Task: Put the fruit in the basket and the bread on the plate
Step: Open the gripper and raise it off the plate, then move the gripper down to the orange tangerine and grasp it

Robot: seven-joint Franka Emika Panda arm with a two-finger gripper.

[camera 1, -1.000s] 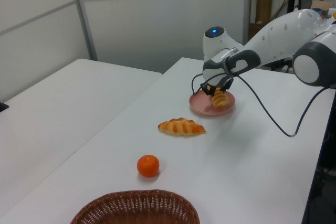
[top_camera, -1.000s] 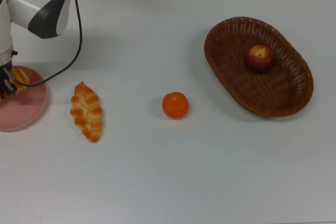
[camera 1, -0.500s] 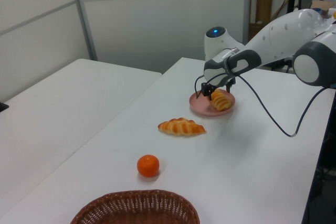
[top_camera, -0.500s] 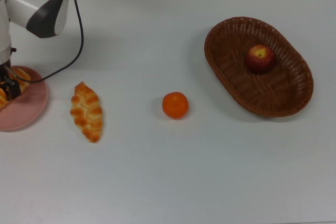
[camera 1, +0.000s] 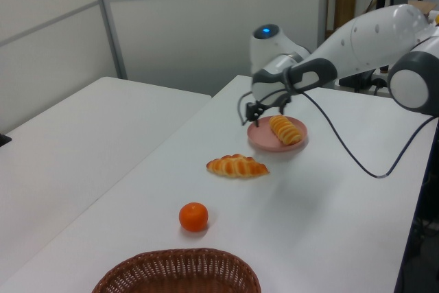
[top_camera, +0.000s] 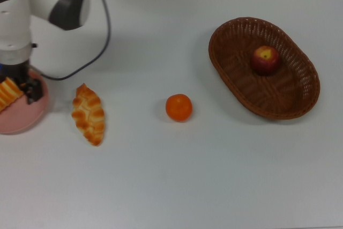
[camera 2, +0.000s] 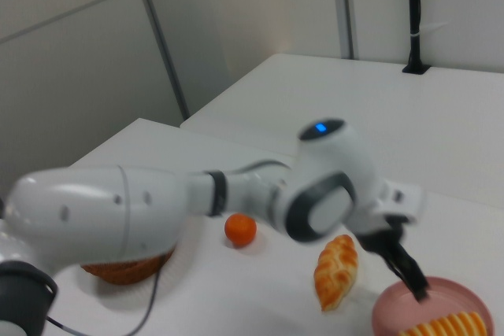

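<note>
- Released since a second ago, the ridged bread (camera 1: 285, 130) lies on the plate (camera 1: 263, 141).
- Gripper (camera 1: 253, 110) hangs empty, apparently spread, beside it.
- Braided bread (top_camera: 89, 113) and orange (top_camera: 178, 107) lie on the table (top_camera: 177, 175).

The arm (camera 1: 357, 36) is built of rounded, glossy white shells, with dark grey bands where the segments meet. A small blue light (camera 1: 262, 31) glows on the white domed wrist housing; it also shows in the right view (camera 2: 320, 127). A thin black cable (camera 1: 343, 145) leaves the forearm in a loose loop. The hand (camera 1: 255, 110) is black and much smaller than the white body above it, ending in narrow dark fingers (camera 2: 408, 269). Small dark dots, perhaps screws, mark the upper shell (camera 1: 376, 30).
</note>
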